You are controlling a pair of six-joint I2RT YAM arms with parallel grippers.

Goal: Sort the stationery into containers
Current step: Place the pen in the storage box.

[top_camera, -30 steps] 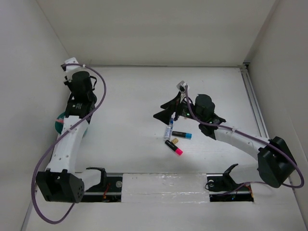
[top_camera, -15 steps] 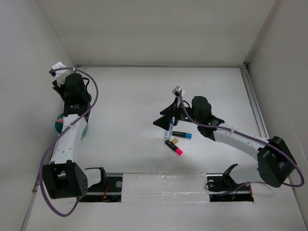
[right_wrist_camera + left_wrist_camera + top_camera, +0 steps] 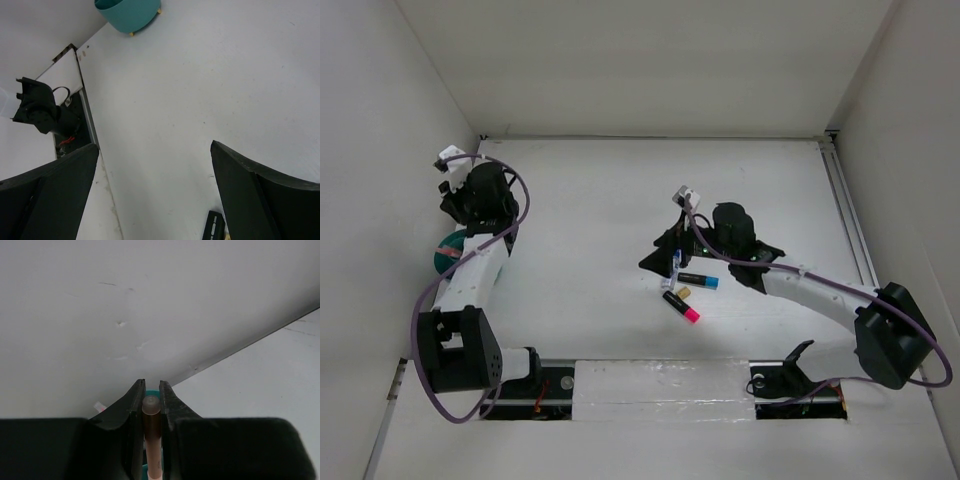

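My left gripper (image 3: 472, 203) is shut on the thin pink pen (image 3: 151, 426), held upright between the jaws by the left wall. A sliver of the teal organizer (image 3: 151, 393) shows just past the pen's tip. From above, the organizer (image 3: 447, 251) sits partly under my left arm. My right gripper (image 3: 663, 251) is open wide and empty, well above the pile. The pile holds a clear blue-capped pen (image 3: 675, 267), a black marker with a blue end (image 3: 698, 280), a black marker with a pink end (image 3: 681, 307) and a tan bit (image 3: 684, 292). In the right wrist view, one black marker's end (image 3: 215, 228) shows beside the right finger.
The right wrist view shows the organizer (image 3: 130, 15) far off and the left arm's base (image 3: 42, 107). White walls close in the table on the left, back and right. A metal rail (image 3: 850, 215) runs along the right edge.
My left wrist has swung toward the left wall and settled above the organizer, still holding the pink pen. My right gripper has shifted slightly left and lower toward the pile.
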